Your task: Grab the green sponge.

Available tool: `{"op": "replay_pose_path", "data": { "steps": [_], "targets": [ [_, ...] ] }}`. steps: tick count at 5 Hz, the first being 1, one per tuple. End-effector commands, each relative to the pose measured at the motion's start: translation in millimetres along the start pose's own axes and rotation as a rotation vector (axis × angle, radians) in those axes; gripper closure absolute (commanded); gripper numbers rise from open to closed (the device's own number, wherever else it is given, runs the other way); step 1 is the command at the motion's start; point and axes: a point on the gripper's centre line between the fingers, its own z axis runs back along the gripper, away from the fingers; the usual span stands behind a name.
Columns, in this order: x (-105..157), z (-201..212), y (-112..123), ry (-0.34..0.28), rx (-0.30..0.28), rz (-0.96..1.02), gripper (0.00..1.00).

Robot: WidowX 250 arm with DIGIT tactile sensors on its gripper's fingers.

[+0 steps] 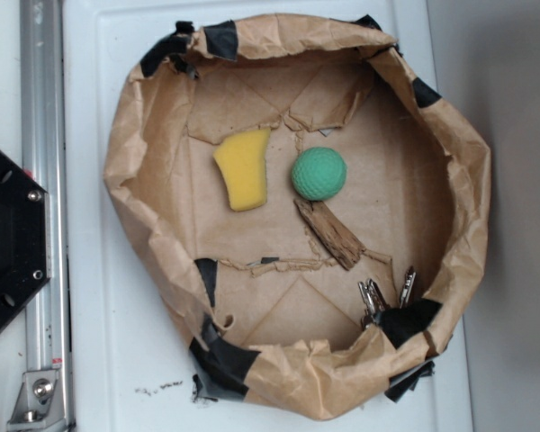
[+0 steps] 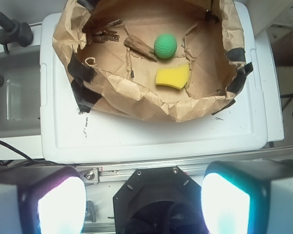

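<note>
White tabletop (image 1: 117, 351) carries one brown paper basin (image 1: 144, 162). Inside: one green sponge (image 1: 319, 174), one yellow sponge (image 1: 244, 168) beside it on floor, one wood piece (image 1: 328, 232), one key bunch (image 1: 385, 295). Gripper (image 2: 144, 200) far outside basin, jaws spread wide, holding nothing.

No readable text or labels.

Crumpled paper walls (image 1: 144, 135) are ringing the green sponge (image 1: 319, 174), leaving open room above. A wood piece (image 1: 328, 232) is touching it below; the yellow sponge (image 1: 244, 168) is sitting just beside.
</note>
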Motion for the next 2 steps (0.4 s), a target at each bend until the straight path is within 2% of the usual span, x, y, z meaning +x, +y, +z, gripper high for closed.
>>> {"op": "replay_pose_path", "data": {
  "steps": [1, 2],
  "targets": [
    [70, -36, 44, -0.133, -0.073, -0.381, 0.0],
    [92, -63, 61, -0.14, 0.026, -0.457, 0.0]
  ]
}}
